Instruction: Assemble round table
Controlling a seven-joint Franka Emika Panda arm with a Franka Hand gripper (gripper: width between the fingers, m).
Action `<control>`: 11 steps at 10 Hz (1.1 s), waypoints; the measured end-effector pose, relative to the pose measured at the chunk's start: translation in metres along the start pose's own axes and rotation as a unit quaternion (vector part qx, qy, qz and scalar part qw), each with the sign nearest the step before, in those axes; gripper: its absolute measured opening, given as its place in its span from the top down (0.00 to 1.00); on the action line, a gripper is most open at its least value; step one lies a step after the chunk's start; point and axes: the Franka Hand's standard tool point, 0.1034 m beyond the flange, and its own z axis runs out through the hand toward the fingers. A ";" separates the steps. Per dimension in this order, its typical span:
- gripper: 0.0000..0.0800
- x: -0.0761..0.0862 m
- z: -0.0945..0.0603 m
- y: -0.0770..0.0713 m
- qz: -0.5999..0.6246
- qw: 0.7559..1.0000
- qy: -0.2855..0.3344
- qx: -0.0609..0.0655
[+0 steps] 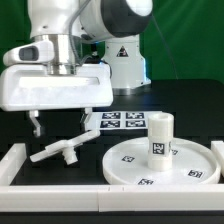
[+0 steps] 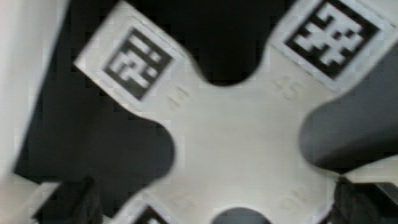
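One cross-shaped base — just beneath the spread pincer, not touching

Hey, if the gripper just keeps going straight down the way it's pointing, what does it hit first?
Most likely the cross-shaped base: it lies right under the open gripper and fills the wrist view. How big the gap between them is, the pictures do not settle.
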 end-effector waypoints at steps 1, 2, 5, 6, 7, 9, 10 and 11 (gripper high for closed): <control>0.19 -0.008 0.002 -0.002 0.011 1.000 -0.005 0.000; 0.19 -0.008 0.002 -0.001 0.014 1.000 -0.005 0.001; 0.19 -0.007 0.003 -0.002 0.019 1.000 -0.007 0.001; 0.19 -0.004 0.005 -0.005 0.013 1.000 -0.006 0.001; 0.19 0.000 0.008 -0.009 0.004 1.000 -0.004 0.001; 0.19 0.003 0.013 -0.008 0.000 1.000 -0.004 0.003; 0.19 0.006 0.013 -0.008 0.006 1.000 -0.003 0.004; 0.19 0.007 0.014 -0.009 0.012 1.000 -0.003 0.005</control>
